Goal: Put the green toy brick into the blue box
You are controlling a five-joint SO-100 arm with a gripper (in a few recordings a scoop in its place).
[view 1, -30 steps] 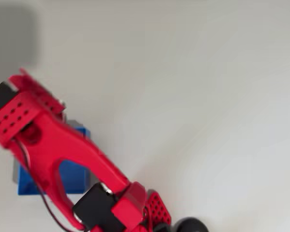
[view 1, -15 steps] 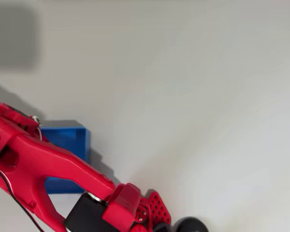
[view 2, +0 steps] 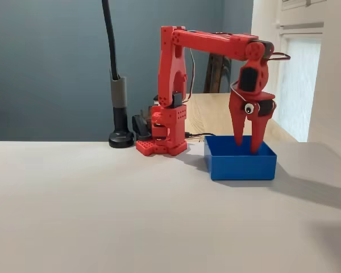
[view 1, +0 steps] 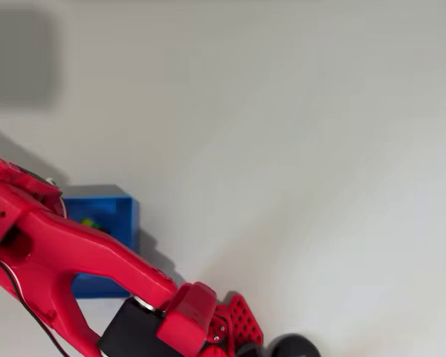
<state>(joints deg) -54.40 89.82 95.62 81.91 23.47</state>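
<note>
- Since half a second ago, a small lime-green studded plastic toy brick [view 1: 90,222] has come into sight inside the square, shallow, bright blue plastic box [view 1: 123,216] in the overhead view; before that the same patch of the box showed blue only.
- Across that half second the red plastic robot arm [view 1: 82,256] has barely shifted; a second ago it lay further over the box.
- From overhead the brick lies on the box floor near the far wall, just beside the edge of the arm, which covers the left part of the box.
- Seen from the fixed view, the red two-finger gripper [view 2: 248,147] points straight down over the box [view 2: 241,164], its fingers spread apart with nothing between them and their tips dipping just below the rim.
- On the pale grey table [view 2: 102,216], the box stands just right of the arm's red base [view 2: 162,145].
- Left of the base stands a black lamp post on a round foot [view 2: 120,138].
</note>
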